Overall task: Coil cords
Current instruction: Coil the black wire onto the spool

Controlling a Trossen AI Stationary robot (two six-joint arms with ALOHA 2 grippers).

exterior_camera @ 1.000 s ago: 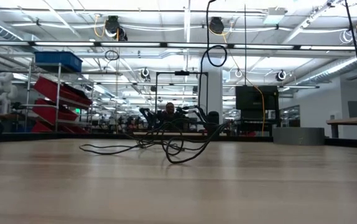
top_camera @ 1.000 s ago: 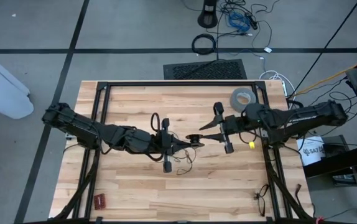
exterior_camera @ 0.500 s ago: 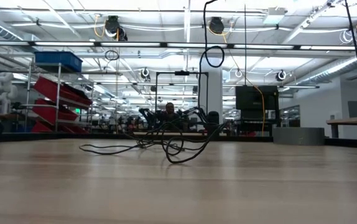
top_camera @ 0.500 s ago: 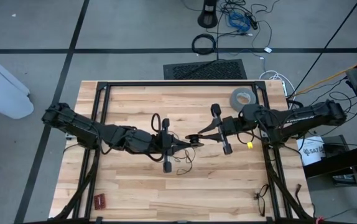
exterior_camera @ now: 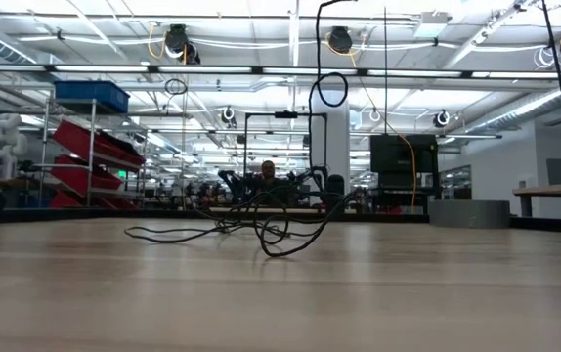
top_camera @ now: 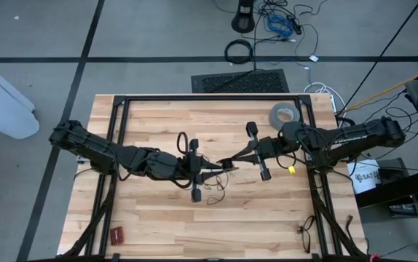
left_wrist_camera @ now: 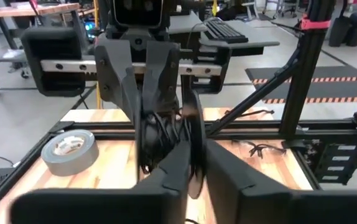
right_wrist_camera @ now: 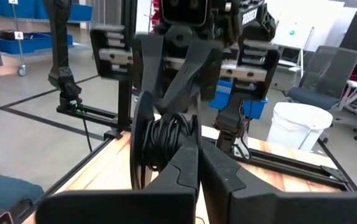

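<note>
The cords are one thin black wire. Part of it is wound into a small coil [top_camera: 226, 164] held above the table's middle between my two grippers, which face each other. Its loose length [top_camera: 213, 191] lies tangled on the wood below, seen in the low view as a slack heap [exterior_camera: 261, 230], with one loop [exterior_camera: 331, 90] hanging high. My left gripper [top_camera: 222, 169] reaches in from the left and my right gripper [top_camera: 231, 160] from the right, both on the coil's spool. My left gripper has the rim of the coil's spool between its two fingertips, which stand a little apart. It comes in level from the table's left. The coil stands on edge, lifted clear of the table. My right gripper is shut on the rim of the coil's spool, pinched at its fingertips [right_wrist_camera: 190, 155]. It comes in level from the table's right, opposite the left fingers. The coil hangs clear, with slack wire trailing down to the table.
A grey tape roll [top_camera: 283, 114] lies at the far right, under the right arm. A small yellow piece [top_camera: 294, 169] lies beside that arm. A red object [top_camera: 116, 234] and a pair of glasses [top_camera: 305, 233] lie near the front corners. A black frame rims the table.
My right gripper has shut its fingers onto the coil's spool, staying in place opposite the left gripper. The coil has stayed lifted between the two grippers, and the loose wire on the table has not moved.
</note>
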